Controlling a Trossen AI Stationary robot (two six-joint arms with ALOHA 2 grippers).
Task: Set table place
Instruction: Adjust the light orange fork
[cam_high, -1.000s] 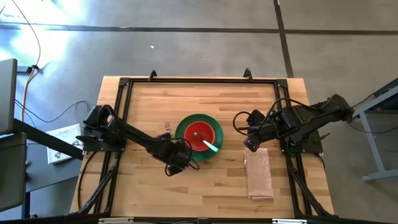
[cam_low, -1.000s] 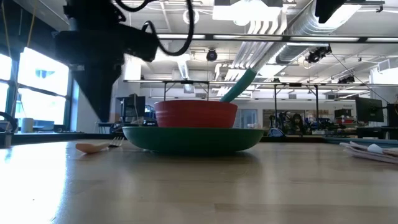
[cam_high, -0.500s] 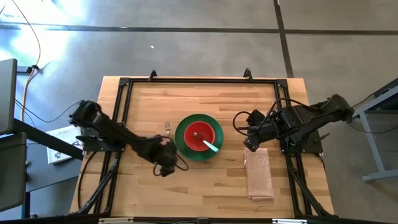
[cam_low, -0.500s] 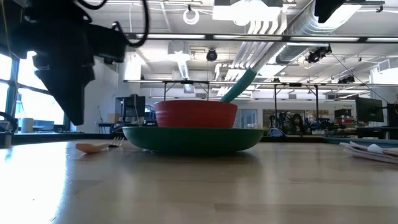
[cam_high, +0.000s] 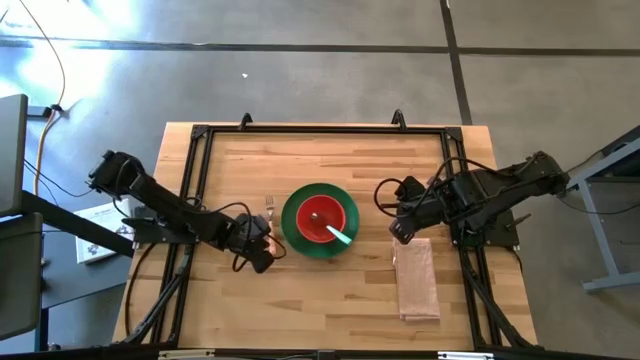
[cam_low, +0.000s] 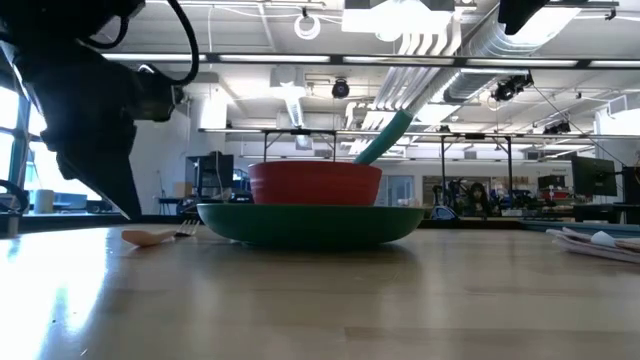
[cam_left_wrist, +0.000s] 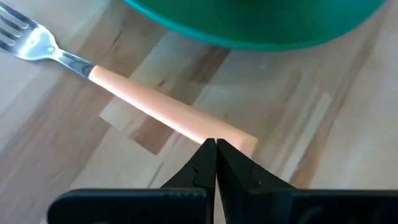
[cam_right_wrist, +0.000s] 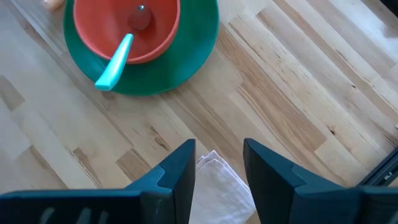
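Left wrist view only: left fingers (cam_left_wrist: 216, 149) together above fork (cam_left_wrist: 155, 109) handle (right fingers (cam_right_wrist: 217, 163) apart over napkin (cam_right_wrist: 221, 180))

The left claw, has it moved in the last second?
Yes. In the high view the left claw has pulled back from the plate, toward the table's left side, fingers shut.

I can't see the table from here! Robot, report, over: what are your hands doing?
Left gripper shut, empty, by the fork left of the plate. Right gripper open over the napkin. Spoon in bowl. Nothing blocking.
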